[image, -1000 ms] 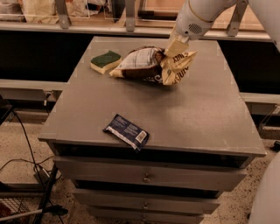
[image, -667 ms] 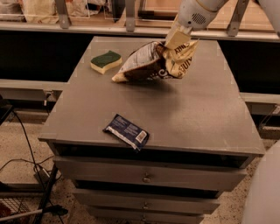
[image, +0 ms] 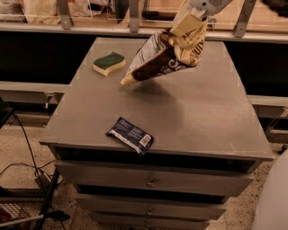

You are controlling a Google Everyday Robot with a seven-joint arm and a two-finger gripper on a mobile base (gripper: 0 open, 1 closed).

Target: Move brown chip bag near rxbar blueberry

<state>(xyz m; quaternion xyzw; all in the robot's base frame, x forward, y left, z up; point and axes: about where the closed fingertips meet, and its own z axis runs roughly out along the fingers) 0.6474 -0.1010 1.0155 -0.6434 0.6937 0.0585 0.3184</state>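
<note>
Where arm (image: 209,4) enters at top, claw (image: 186,23) pinches brown chip bag (image: 155,60); bag hangs tilted.

Gripper (image: 191,23) at top edge, aloft — fingers (image: 184,24) pinching brown chip bag (image: 155,60)

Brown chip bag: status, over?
Gripper at rear, jaws shut on wrinkly brown-and-cream foil chip bag, airborne. Flat navy-blue bar wrapper near front edge. Nothing between them.
</note>
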